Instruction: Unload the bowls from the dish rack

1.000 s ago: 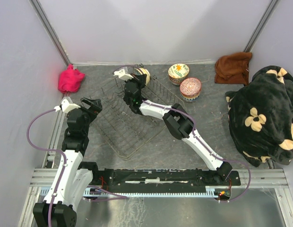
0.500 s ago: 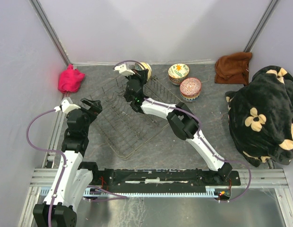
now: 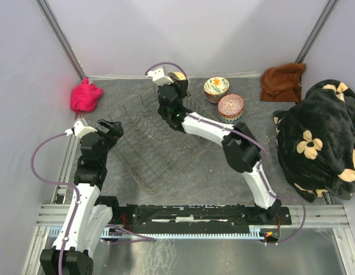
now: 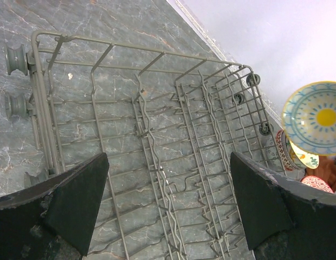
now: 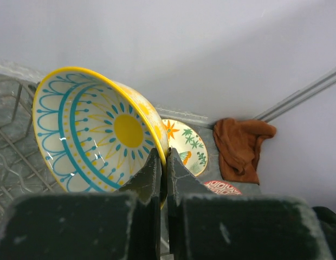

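Hovering at the dish rack's (image 3: 149,163) left edge, the left arm's (image 3: 89,163) jaws stand apart. The right arm's (image 3: 206,127) jaws clamp a yellow bowl's (image 5: 92,130) rim above the rack's far edge, with stacked bowls (image 3: 230,106) on the surface to its right.

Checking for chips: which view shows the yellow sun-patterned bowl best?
Right wrist: the yellow bowl looms large, inside facing the camera, rim between the jaws. Left wrist shows it small at the right edge; top external, barely a sliver.

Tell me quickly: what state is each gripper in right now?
Left gripper: open, holding nothing, facing the dish rack.
Right gripper: shut on the rim of the yellow bowl.
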Controlling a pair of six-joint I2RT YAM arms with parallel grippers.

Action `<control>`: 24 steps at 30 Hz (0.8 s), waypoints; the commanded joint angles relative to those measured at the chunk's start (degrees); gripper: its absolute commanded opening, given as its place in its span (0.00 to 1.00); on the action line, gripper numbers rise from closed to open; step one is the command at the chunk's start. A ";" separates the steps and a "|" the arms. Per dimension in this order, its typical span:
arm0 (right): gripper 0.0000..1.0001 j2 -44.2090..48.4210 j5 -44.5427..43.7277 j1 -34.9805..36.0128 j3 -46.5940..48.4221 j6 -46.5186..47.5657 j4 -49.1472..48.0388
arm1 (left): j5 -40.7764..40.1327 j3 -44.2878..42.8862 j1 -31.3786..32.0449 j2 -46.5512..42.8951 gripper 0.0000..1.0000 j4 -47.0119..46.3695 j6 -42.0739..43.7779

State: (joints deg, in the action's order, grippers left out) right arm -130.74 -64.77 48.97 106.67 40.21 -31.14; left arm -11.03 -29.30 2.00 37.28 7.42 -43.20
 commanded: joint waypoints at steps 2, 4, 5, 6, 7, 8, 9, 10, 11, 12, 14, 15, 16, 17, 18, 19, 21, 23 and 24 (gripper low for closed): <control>0.01 17.24 6.27 -4.40 -2.52 -24.14 21.75 | 0.86 -2.30 0.15 -0.36 0.99 -2.04 1.13; 0.01 20.99 9.87 -7.12 -3.37 -30.91 31.06 | 1.67 -2.31 0.11 0.13 0.99 -2.42 1.06; 0.01 22.52 11.62 -8.47 -3.43 -34.29 35.67 | 2.30 -2.26 0.10 0.35 0.99 -2.73 1.11; 0.01 24.43 14.60 -10.32 -3.47 -38.02 40.69 | 2.84 -2.25 0.15 0.66 0.99 -2.92 1.24; 0.01 25.72 17.30 -12.41 -3.55 -41.35 45.14 | 3.29 -2.28 0.11 0.92 0.99 -3.09 1.27; 0.01 27.08 20.35 -14.40 -3.95 -44.89 48.85 | 3.65 -2.14 0.11 1.15 0.99 -3.36 1.28; 0.01 28.37 23.71 -16.67 -4.66 -47.89 51.85 | 3.88 -2.00 0.13 1.39 0.99 -3.86 1.20; 0.01 29.67 26.62 -18.76 -5.77 -50.23 53.86 | 4.00 -1.66 0.11 1.58 0.99 -4.27 1.07; 0.01 30.96 29.42 -20.62 -7.28 -52.16 54.98 | 4.10 -1.40 0.09 1.69 0.99 -4.60 0.95; 0.01 31.97 31.57 -22.47 -8.48 -53.83 55.90 | 4.15 -1.28 0.11 1.86 0.99 -4.88 0.93; 0.01 33.76 35.21 -25.76 -10.60 -56.43 57.68 | 4.49 -1.16 0.11 2.38 0.99 -5.23 0.78; 0.01 34.40 36.70 -27.23 -11.44 -57.81 58.52 | 4.76 -1.14 0.11 2.59 0.99 -5.55 0.63; 0.01 34.82 38.53 -28.65 -12.06 -58.69 59.38 | 5.05 -0.99 0.10 2.73 0.99 -5.90 0.43; 0.01 35.14 40.59 -30.05 -12.62 -59.41 59.96 | 5.39 -0.80 0.11 2.78 0.99 -6.25 0.18; 0.01 35.35 42.46 -31.35 -13.27 -60.05 60.30 | 5.80 -0.69 0.11 2.84 0.99 -6.73 -0.08; 0.01 35.52 44.15 -32.62 -14.04 -60.67 60.69 | 6.03 -0.53 0.13 2.97 0.99 -7.01 -0.22; 0.01 35.86 47.15 -34.84 -15.22 -61.51 61.09 | 6.23 -0.46 0.11 3.13 0.99 -7.34 -0.51; 0.01 36.26 48.58 -36.05 -16.65 -62.02 60.91 | 6.56 -0.34 0.11 3.32 0.99 -7.92 -0.65; 0.01 36.40 49.32 -36.46 -17.38 -62.17 60.66 | 6.67 -0.27 0.07 3.51 0.99 -8.06 -0.66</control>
State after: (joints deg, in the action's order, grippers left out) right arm -98.28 -22.26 14.13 89.97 -17.89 31.27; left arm -5.89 -29.30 2.00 40.53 3.68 -43.24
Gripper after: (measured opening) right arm 0.036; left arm 0.993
